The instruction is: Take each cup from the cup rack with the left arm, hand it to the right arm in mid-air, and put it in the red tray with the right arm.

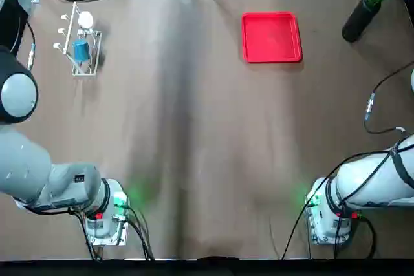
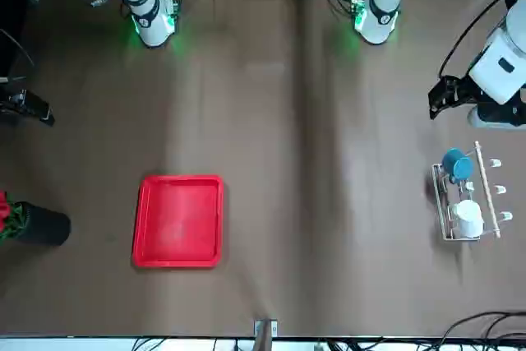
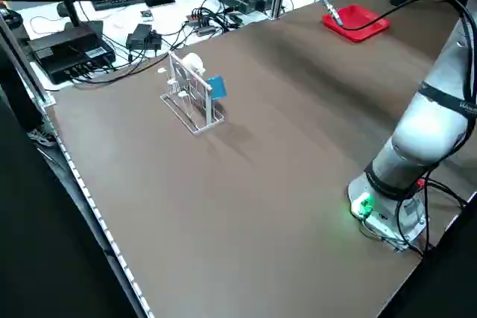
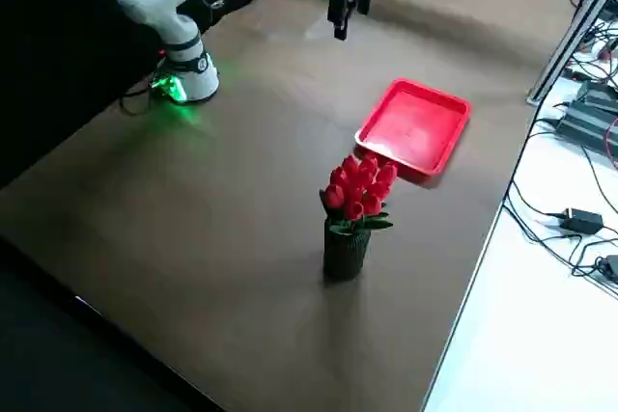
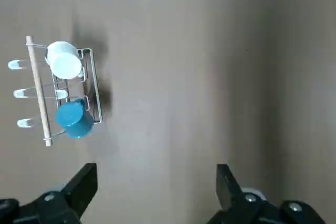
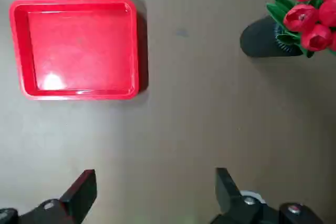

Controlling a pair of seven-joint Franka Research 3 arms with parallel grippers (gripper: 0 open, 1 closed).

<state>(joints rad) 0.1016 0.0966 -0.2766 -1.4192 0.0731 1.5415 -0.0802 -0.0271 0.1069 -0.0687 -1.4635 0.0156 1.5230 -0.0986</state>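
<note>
You see only the fingertips of the left gripper [image 5: 152, 182] and right gripper [image 6: 152, 187]; their bodies run off the wrist pictures' edges. Overhead, both arms are cut off at the sides, and the flower pot [image 1: 360, 17] loses only part of its blooms at the corner.

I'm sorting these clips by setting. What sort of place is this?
Most likely a robotics lab bench rather than a kitchen. Two arms, the left arm and the right arm, are bolted to a brown table, and cables and electronics crowd the white desk behind it.
</note>
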